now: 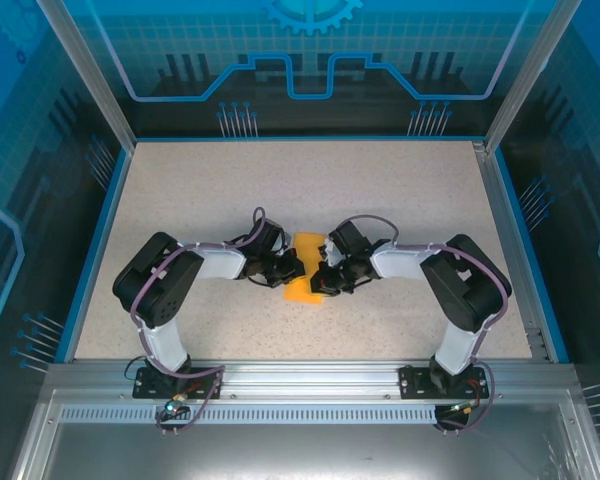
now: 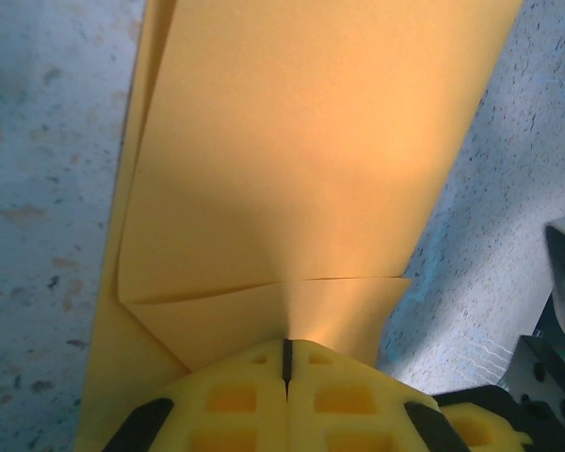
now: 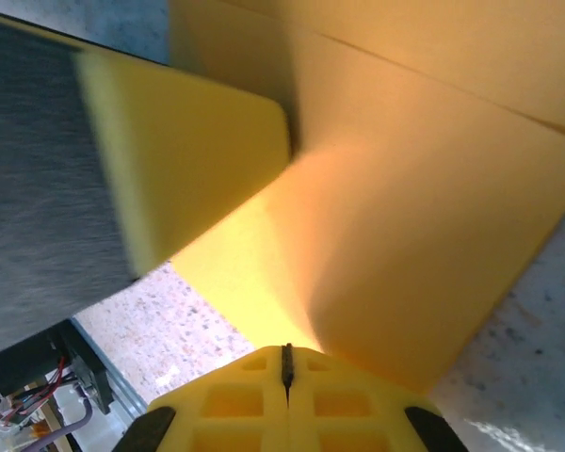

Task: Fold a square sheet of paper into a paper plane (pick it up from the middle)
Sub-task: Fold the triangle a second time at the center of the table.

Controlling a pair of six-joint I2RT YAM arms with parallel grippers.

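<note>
Left gripper [image 2: 286,353] right up close, jaws pressed together and clamped on the near edge of the folded orange paper [image 2: 301,141], a crease running across just past the tips. Right gripper [image 3: 286,358] likewise has its jaws together, sliding over the paper's opposite side. From above both meet mid table [image 1: 280,180] with the paper between them, its ends sticking out front and back

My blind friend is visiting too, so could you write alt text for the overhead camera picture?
A robot's left tool and right tool meet in the middle, both shut, the left one holding a partly folded orange paper over a speckled table. Blue-patterned walls enclose it.
</note>
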